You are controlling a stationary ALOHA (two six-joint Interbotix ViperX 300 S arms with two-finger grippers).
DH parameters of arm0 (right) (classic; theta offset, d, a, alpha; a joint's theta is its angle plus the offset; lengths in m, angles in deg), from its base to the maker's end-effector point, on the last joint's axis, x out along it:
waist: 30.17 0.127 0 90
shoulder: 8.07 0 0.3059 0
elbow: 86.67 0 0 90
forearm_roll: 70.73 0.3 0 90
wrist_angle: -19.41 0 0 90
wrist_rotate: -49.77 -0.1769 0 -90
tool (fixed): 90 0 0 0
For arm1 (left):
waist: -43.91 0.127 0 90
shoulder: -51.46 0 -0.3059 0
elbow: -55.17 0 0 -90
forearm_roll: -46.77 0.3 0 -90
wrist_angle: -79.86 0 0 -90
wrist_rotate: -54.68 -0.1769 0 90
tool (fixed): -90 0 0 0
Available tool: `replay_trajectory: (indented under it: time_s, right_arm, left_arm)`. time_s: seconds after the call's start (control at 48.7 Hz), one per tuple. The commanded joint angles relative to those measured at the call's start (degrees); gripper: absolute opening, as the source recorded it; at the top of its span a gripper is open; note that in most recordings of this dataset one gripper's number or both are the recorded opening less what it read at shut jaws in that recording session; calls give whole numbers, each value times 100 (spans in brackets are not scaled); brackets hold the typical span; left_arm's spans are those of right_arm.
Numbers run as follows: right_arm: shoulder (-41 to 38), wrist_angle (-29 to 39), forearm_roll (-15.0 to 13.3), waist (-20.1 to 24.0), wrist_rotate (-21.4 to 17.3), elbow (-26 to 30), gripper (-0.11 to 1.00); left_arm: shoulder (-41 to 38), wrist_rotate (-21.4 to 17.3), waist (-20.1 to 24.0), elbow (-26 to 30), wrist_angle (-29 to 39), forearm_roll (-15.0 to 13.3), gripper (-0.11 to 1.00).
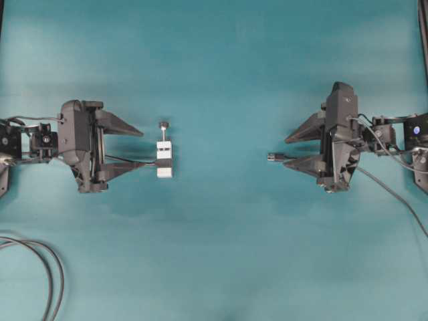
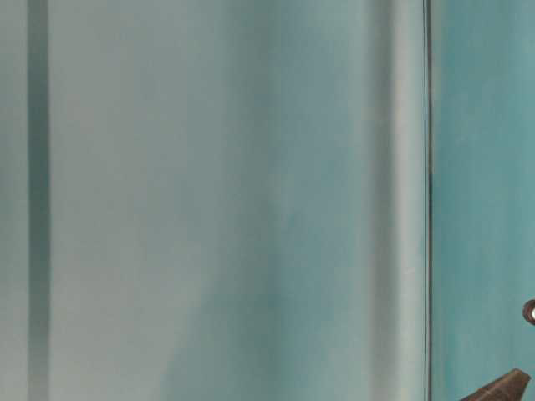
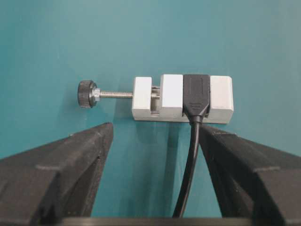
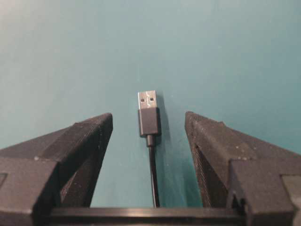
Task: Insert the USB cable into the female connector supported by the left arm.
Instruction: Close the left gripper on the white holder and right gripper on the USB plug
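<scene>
Both tools are standing released, gripping nothing. The left tool (image 3: 155, 155) is straddling the cable of the female connector (image 3: 183, 98), which is clamped in a small white vise just beyond its fingertips. The USB cable (image 4: 148, 120) is lying between the right tool's (image 4: 148, 141) open fingers, plug pointing away. Risks, as judged: a closing finger is likely nudging the light connector block askew, and a grasp on the thin cord behind the plug is leaving the plug free to droop or twist, spoiling alignment.
</scene>
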Motion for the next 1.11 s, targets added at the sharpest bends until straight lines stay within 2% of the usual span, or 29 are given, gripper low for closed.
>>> replay_trajectory:
  time_s: [0.0,0.411,0.699,0.822,0.904,1.089]
  right_arm:
    - [9,-53,-9,9,0,79,67]
    - [-483,-70,-9,9,26,308,66]
    - [-501,-62,-9,18,26,246,62]
    - [-501,-53,-105,44,26,237,54]
    - [-501,-44,-185,70,9,237,44]
    - [-501,53,-193,123,9,211,30]
  left_arm:
    - [26,-62,18,44,-9,18,83]
    - [-193,-70,18,79,35,35,83]
    - [-246,-70,18,114,0,35,82]
    - [-246,-70,18,114,9,35,82]
    - [-237,-70,18,114,18,35,82]
    - [-237,-62,18,132,35,35,83]
